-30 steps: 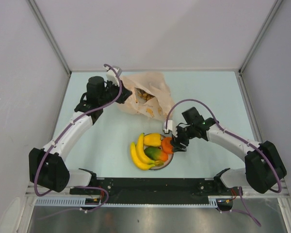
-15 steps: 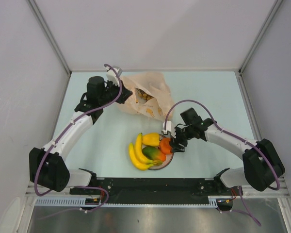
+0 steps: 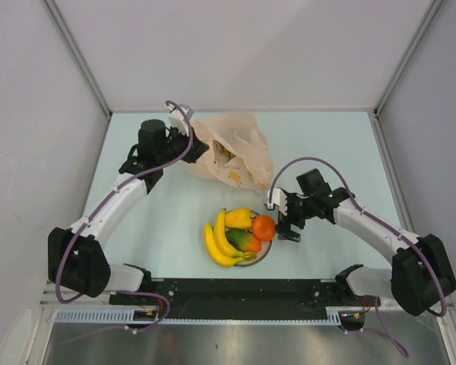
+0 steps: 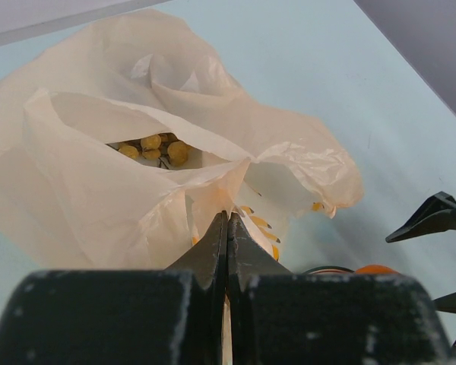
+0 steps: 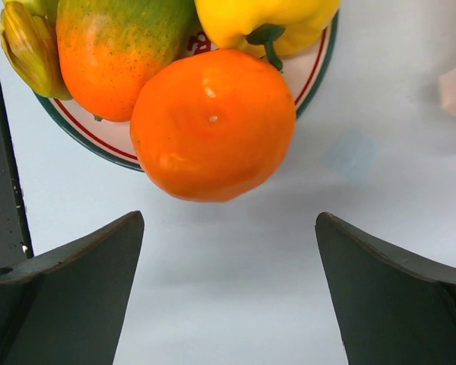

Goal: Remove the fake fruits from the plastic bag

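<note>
our right gripper [image 3: 283, 225] has spread its jaws and drawn back, leaving the glossy orange fruit [image 3: 264, 227] at the right edge of the round white plate [image 5: 110, 138]. our left gripper [image 4: 227, 228] still pinches the crinkly pale-orange plastic bag [image 4: 99, 198] near the table's [image 3: 327, 144] far edge.

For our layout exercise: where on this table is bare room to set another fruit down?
Bare table lies between the bag and the right wall, and between the left arm and the plate. Crowded: the plate, heaped with fruit, with the open right claw beside its orange.
</note>
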### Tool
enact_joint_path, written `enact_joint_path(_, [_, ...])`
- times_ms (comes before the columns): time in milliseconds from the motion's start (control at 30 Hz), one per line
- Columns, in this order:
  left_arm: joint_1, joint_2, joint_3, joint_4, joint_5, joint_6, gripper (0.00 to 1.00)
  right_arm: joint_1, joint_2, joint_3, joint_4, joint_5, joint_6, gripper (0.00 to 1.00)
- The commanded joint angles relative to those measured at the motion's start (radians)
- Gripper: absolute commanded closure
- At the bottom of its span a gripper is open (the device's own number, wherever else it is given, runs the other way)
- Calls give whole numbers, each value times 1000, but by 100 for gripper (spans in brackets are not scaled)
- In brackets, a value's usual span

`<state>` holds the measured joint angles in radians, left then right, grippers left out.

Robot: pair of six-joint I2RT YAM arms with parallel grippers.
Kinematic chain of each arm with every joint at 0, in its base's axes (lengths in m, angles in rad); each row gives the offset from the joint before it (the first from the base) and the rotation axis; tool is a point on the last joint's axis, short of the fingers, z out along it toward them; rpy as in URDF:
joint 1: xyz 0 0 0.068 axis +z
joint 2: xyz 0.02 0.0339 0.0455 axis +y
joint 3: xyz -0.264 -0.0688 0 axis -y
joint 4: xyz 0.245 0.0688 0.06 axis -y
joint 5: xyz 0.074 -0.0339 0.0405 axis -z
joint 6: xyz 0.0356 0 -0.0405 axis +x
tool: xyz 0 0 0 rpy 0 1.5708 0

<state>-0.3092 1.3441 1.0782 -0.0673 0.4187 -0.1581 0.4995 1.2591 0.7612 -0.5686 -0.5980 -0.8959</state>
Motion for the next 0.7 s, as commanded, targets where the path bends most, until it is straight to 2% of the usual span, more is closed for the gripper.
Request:
enact_joint_path(0, [-1, 3, 28, 38, 15, -8, 100, -15, -78, 13, -5, 9, -2, 0])
enact_joint_path(67, [-1, 6, 34, 34, 15, -6, 100, -22, -89, 44, 39, 10, 46, 0])
enact_joint_path(233, [-1, 9, 49, 24, 26, -1, 100, -26, -40, 176, 240, 21, 326, 1])
enact_joint_path(300, [-1, 15, 54, 32, 40, -6, 100, -26, -4, 231, 379, 43, 487, 7])
enact_joint_path(333, [-2, 16, 55, 32, 43, -9, 100, -24, 34, 242, 430, 72, 532, 15])
enact_joint_path(400, [-1, 15, 63, 32, 46, -14, 100, -23, 74, 272, 553, 99, 604, 25])
enact_joint_path(467, [-1, 12, 66, 31, 45, -12, 100, -4, 155, 297, 627, 182, 604, 28])
enact_joint_path(500, [-1, 9, 68, 31, 45, -11, 100, 11, 187, 312, 639, 210, 603, 26])
enact_joint_path(533, [-1, 7, 71, 24, 43, -8, 100, 17, 212, 337, 648, 239, 594, 17])
enact_joint_path(633, [-1, -3, 78, 17, 38, 0, 100, 45, 273, 349, 681, 279, 559, 1])
enact_joint_path(667, [-1, -3, 78, 18, 38, 2, 100, 54, 290, 349, 679, 285, 519, 0])
